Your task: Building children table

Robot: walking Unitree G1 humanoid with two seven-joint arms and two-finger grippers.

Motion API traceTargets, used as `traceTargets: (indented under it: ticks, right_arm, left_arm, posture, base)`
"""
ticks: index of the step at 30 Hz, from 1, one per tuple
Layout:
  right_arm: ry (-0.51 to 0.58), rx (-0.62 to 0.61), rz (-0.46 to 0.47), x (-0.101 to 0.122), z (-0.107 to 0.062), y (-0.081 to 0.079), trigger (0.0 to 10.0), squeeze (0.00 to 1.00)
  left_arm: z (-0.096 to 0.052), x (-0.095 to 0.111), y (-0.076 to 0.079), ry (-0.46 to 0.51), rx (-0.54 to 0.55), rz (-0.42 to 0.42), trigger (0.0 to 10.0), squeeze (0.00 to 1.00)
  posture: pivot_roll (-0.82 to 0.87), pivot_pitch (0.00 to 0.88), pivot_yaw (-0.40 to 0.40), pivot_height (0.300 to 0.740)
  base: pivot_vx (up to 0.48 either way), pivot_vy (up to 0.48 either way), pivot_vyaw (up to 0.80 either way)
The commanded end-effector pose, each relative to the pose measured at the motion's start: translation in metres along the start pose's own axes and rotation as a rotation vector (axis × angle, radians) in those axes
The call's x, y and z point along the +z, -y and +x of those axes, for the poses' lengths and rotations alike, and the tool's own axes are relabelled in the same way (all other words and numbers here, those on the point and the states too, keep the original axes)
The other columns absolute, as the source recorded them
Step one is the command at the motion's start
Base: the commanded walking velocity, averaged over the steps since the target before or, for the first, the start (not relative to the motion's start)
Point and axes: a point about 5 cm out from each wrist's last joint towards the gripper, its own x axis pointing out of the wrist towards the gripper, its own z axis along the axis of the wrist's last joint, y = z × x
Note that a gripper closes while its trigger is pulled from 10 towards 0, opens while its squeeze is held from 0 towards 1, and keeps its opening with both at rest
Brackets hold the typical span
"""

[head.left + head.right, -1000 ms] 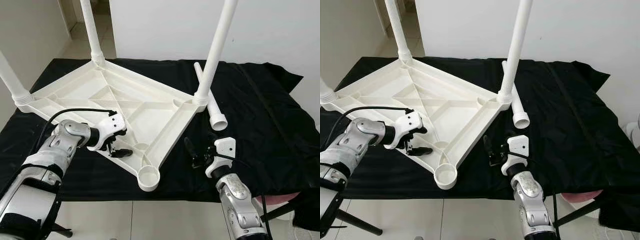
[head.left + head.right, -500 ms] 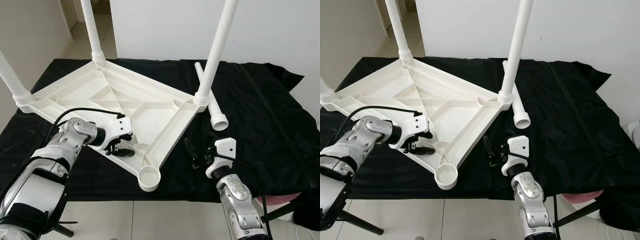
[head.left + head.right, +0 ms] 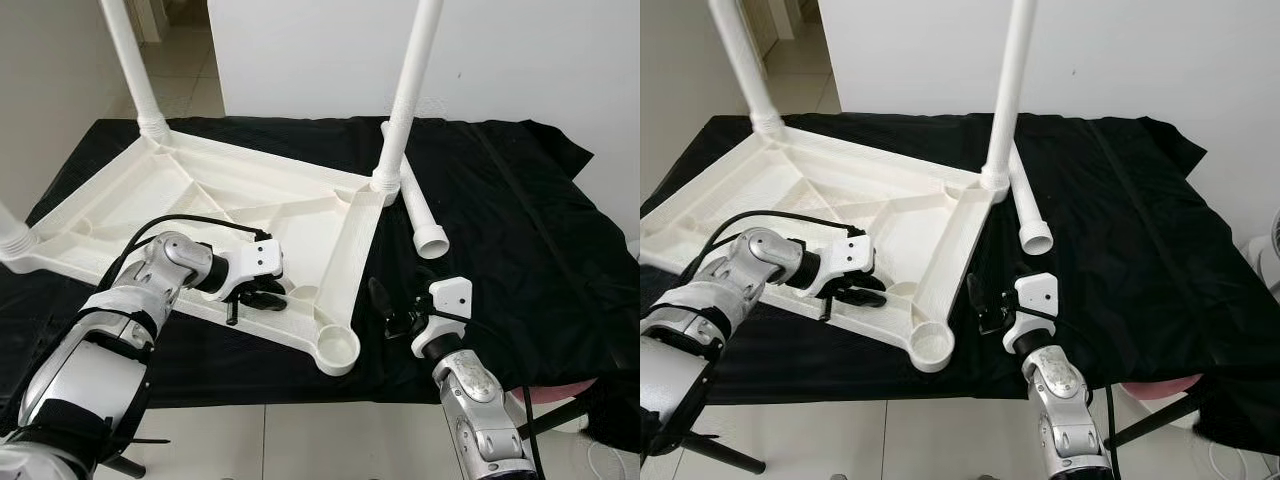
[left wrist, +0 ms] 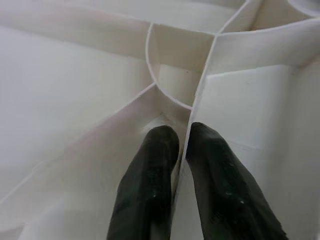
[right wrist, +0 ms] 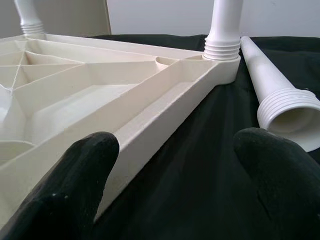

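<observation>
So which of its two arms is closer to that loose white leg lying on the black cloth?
The right. The right gripper hovers open over the cloth just short of the loose leg. The left gripper is farther off, its jaws clamped on a rib of the upturned tabletop.

The upturned tabletop [image 3: 250,195] is white moulded plastic, smooth with a soft sheen, its ribs thin and clean-edged. The screwed-in legs [image 3: 412,80] and the loose leg [image 3: 418,210] near the cloth's right side are the same white plastic, with ridged thread rings at their ends. Beneath lies a black cloth [image 3: 520,230], matt, creased and slightly crinkled. The left gripper [image 4: 182,150] has black fingers [image 4: 150,185], rubbery and faintly glossy, pinching a plastic rib. The right gripper [image 5: 175,165] has duller, grainy black fingers [image 5: 75,180]. The arms are brushed silver metal with white plastic wrist housings.
</observation>
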Motion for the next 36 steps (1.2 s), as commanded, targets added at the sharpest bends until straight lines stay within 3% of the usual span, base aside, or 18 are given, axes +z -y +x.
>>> traceTargets:
  ticks: [1, 11, 16, 18, 21, 22, 23, 24, 27, 28, 29, 30, 36]
  right_arm:
    - [-0.005, 0.000, -0.005, 0.000, -0.001, -0.002, 10.0, 0.00]
    - [0.003, -0.017, -0.004, 0.002, 0.000, -0.001, 10.0, 0.00]
    - [0.017, -0.029, 0.004, 0.005, 0.003, 0.000, 10.0, 0.00]
    - [0.026, -0.036, 0.008, 0.007, 0.006, -0.001, 10.0, 0.00]
    - [0.031, -0.039, 0.012, 0.008, 0.007, -0.002, 10.0, 0.00]
    - [0.037, -0.043, 0.013, 0.010, 0.008, -0.001, 10.0, 0.00]
    - [0.040, -0.046, 0.013, 0.011, 0.009, -0.001, 10.0, 0.00]
    - [0.043, -0.047, 0.013, 0.011, 0.010, 0.000, 10.0, 0.00]
    - [0.046, -0.045, 0.012, 0.012, 0.012, 0.000, 10.0, 0.00]
    - [0.049, -0.042, 0.009, 0.013, 0.015, 0.002, 10.0, 0.00]
    - [0.049, -0.042, 0.009, 0.013, 0.015, 0.002, 10.0, 0.00]
    - [0.054, -0.042, 0.006, 0.015, 0.017, 0.003, 10.0, 0.00]
    - [0.071, -0.037, -0.005, 0.019, 0.024, 0.006, 10.0, 0.00]
  left_arm:
    - [0.000, -0.003, 0.000, 0.032, 0.058, -0.040, 0.0, 0.00]
    - [0.018, 0.021, -0.003, 0.187, 0.191, -0.048, 0.0, 0.00]
    - [0.020, 0.030, -0.003, 0.239, 0.230, -0.046, 0.0, 0.00]
    - [0.017, 0.037, -0.009, 0.275, 0.330, -0.049, 0.0, 0.00]
    - [0.015, 0.040, -0.012, 0.307, 0.383, -0.067, 0.0, 0.00]
    - [0.015, 0.042, -0.010, 0.334, 0.397, -0.078, 4.5, 0.00]
    - [0.015, 0.044, -0.009, 0.350, 0.402, -0.084, 4.5, 0.00]
    - [0.016, 0.046, -0.006, 0.367, 0.397, -0.086, 10.0, 0.00]
    - [0.017, 0.050, -0.002, 0.391, 0.384, -0.089, 10.0, 0.00]
    - [0.016, 0.055, 0.002, 0.425, 0.354, -0.109, 10.0, 0.60]
    - [0.016, 0.055, 0.002, 0.425, 0.354, -0.109, 10.0, 0.60]
    - [0.014, 0.058, 0.005, 0.450, 0.332, -0.116, 10.0, 1.00]
    - [0.004, 0.070, 0.008, 0.508, 0.320, -0.139, 10.0, 1.00]
  posture:
    - [-0.08, 0.013, 0.032, 0.740]
    - [-0.08, 0.028, 0.031, 0.740]
    - [-0.08, 0.033, 0.026, 0.740]
    - [-0.08, 0.033, 0.026, 0.740]
    - [-0.08, 0.035, 0.027, 0.740]
    - [-0.08, 0.036, 0.022, 0.740]
    - [-0.08, 0.036, 0.019, 0.740]
    - [-0.08, 0.035, 0.015, 0.740]
    - [-0.07, 0.036, 0.011, 0.740]
    - [-0.07, 0.036, 0.007, 0.740]
    - [-0.07, 0.036, 0.007, 0.740]
    - [-0.06, 0.035, 0.002, 0.740]
    - [-0.06, 0.034, 0.006, 0.740]
  base:
    - [0.000, 0.000, 0.00]
    - [0.000, 0.000, 0.00]
    - [0.000, 0.000, 0.00]
    - [0.000, 0.000, 0.00]
    - [0.000, 0.000, 0.00]
    - [0.000, 0.000, 0.00]
    - [0.000, 0.000, 0.00]
    - [0.000, 0.000, 0.00]
    - [0.000, 0.000, 0.00]
    - [0.000, 0.000, 0.00]
    - [0.000, 0.000, 0.00]
    - [0.000, 0.000, 0.00]
    - [0.000, 0.000, 0.00]
